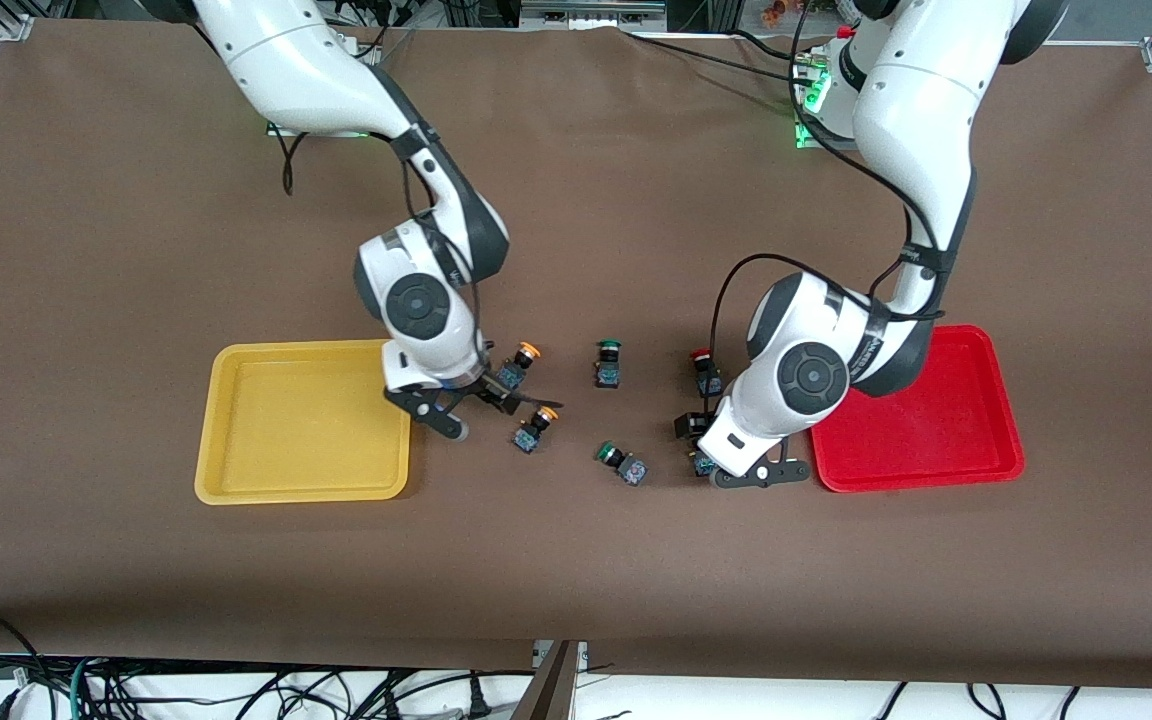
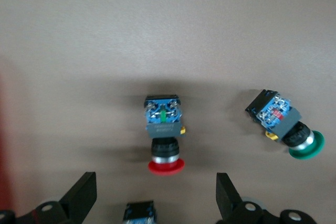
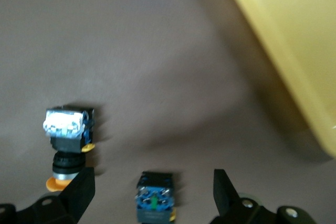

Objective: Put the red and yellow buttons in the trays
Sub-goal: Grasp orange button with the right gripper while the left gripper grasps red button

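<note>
My right gripper (image 1: pixel 476 402) is open, low over the table beside the yellow tray (image 1: pixel 301 492). One yellow button (image 3: pixel 155 199) lies between its fingers, and it also shows in the front view (image 1: pixel 516 366). A second yellow button (image 1: pixel 536 427) lies nearer the camera and shows in the right wrist view (image 3: pixel 65 142). My left gripper (image 1: pixel 731 458) is open, low beside the red tray (image 1: pixel 936 425). A button body (image 2: pixel 140 212) sits between its fingers with its cap hidden. A red button (image 2: pixel 164 132) lies just ahead and shows in the front view (image 1: pixel 704 372).
Two green-capped buttons lie in the middle of the table, one (image 1: pixel 608 362) farther from the camera and one (image 1: pixel 622 464) nearer, which also shows in the left wrist view (image 2: pixel 286 124). The yellow tray's rim (image 3: pixel 283 51) is close to my right gripper.
</note>
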### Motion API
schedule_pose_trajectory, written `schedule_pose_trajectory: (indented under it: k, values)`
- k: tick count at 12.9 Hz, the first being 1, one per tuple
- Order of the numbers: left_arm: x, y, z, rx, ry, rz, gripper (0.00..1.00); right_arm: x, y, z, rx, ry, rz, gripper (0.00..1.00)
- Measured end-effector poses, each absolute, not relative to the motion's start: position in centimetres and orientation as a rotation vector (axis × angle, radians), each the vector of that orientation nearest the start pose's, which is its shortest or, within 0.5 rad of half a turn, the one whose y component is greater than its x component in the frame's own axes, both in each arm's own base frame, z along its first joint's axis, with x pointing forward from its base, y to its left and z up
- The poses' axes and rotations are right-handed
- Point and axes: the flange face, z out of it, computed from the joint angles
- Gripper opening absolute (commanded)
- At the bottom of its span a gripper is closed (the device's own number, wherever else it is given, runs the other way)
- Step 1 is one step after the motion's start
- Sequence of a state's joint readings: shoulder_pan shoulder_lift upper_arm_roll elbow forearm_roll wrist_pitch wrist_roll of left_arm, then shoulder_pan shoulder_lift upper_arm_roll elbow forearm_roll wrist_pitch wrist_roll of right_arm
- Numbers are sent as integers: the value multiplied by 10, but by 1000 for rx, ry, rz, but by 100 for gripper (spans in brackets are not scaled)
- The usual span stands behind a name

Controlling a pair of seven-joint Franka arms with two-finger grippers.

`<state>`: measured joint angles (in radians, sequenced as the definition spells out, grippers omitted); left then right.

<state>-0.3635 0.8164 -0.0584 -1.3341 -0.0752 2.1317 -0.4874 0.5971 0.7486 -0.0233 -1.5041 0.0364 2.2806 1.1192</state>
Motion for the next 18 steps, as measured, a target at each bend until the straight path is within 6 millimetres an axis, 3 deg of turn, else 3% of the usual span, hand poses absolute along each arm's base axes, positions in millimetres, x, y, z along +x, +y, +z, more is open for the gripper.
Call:
schedule_pose_trajectory:
  k: [4,5,6,8,9,10,12,15,17,18]
  values:
    - [685,-302,196,-3257,-270,-40,100,589,404,202,-3003,872,2,100]
    - [685,-303,188,-3259,-276,-47,89,588,405,198,-3005,869,3,98]
    - [684,-303,183,-3258,-279,-45,69,587,406,195,-3008,867,6,82]
    - [686,-301,179,-3254,-310,-52,43,584,408,191,-3014,862,11,43]
    - [686,-300,176,-3253,-318,-56,31,584,409,189,-3015,861,13,25]
    - [686,-300,173,-3252,-322,-56,26,583,409,188,-3017,862,15,8]
    - [688,-299,176,-3253,-332,-67,14,583,408,185,-3020,862,18,0]
    - [694,-299,197,-3246,-353,-41,16,589,405,191,-3025,822,-3,0]
    - [695,-286,242,-3200,-370,79,16,606,387,209,-3045,739,-28,0]
    - [696,-270,274,-3182,-391,124,16,619,365,223,-3068,683,-21,0]
